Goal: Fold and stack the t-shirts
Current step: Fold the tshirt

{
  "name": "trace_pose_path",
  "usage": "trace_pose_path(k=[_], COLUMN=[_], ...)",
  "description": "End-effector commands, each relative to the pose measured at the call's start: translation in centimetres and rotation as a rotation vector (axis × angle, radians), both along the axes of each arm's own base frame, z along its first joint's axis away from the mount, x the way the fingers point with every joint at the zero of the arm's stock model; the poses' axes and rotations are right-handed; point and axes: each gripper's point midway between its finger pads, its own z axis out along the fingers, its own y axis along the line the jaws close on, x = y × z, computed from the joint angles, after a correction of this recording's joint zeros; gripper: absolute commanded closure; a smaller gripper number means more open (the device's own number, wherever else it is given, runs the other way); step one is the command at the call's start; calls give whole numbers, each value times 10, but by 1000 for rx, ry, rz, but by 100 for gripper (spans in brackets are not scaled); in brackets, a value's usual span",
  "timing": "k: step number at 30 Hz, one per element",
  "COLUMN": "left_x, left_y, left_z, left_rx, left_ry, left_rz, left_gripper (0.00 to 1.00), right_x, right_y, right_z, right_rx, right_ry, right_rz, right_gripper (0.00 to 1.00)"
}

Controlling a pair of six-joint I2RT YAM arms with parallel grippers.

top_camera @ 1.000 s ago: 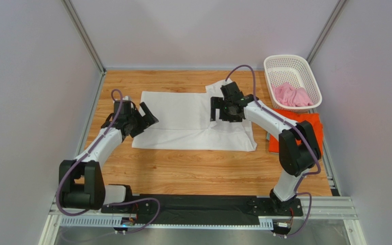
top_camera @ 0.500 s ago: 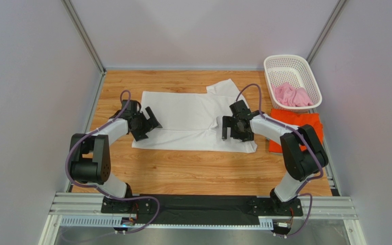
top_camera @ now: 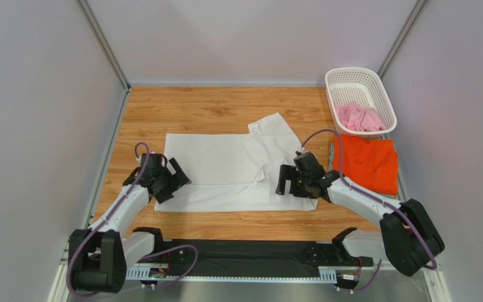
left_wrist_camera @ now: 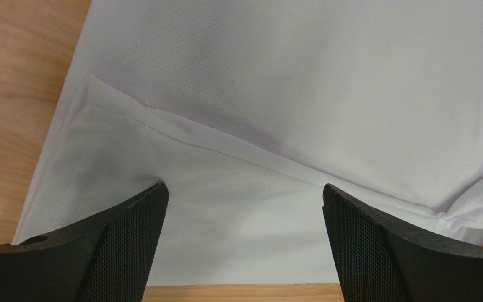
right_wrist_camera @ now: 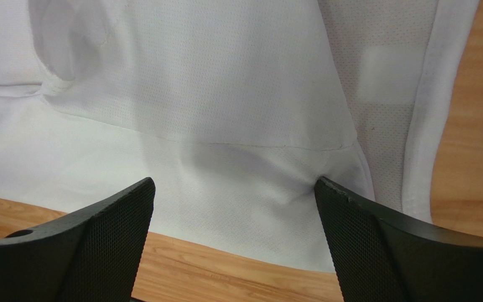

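Note:
The white t-shirt lies spread flat in the middle of the wooden table, partly folded lengthwise, with one sleeve sticking out at the back. My left gripper is open, its fingertips pressed on the shirt's near left corner. My right gripper is open, its fingertips pressed on the shirt's near right edge. Neither gripper holds anything. The bright orange t-shirt lies folded at the right. The pale pink t-shirt lies crumpled in the basket.
A white lattice basket stands at the back right corner. Grey walls close off the left, back and right sides. Bare wood shows behind the white shirt, and a narrow strip in front of it.
Both grippers came down from the shirt's middle to its near edge and drew back toward the arm bases. The white shirt slid nearer with them. The orange shirt is now uncovered.

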Motion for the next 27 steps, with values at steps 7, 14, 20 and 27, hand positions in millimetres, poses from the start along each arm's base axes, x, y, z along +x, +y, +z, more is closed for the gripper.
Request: trace_pose_path(k=[7, 14, 20, 27], left_x=[-44, -28, -8, 46], left_y=[17, 26, 37, 40], left_z=[15, 66, 93, 104], left_rx=[39, 82, 135, 184], left_ry=[-11, -105, -127, -60], left_rz=[111, 138, 169, 165], left_gripper=[0, 0, 0, 0], right_x=[-53, -27, -7, 0], right_y=[-9, -15, -22, -18], right_z=[13, 74, 123, 129], right_rx=[21, -3, -14, -47], right_ry=[62, -112, -247, -252], right_rz=[-35, -26, -66, -12], right_gripper=[0, 0, 0, 0])
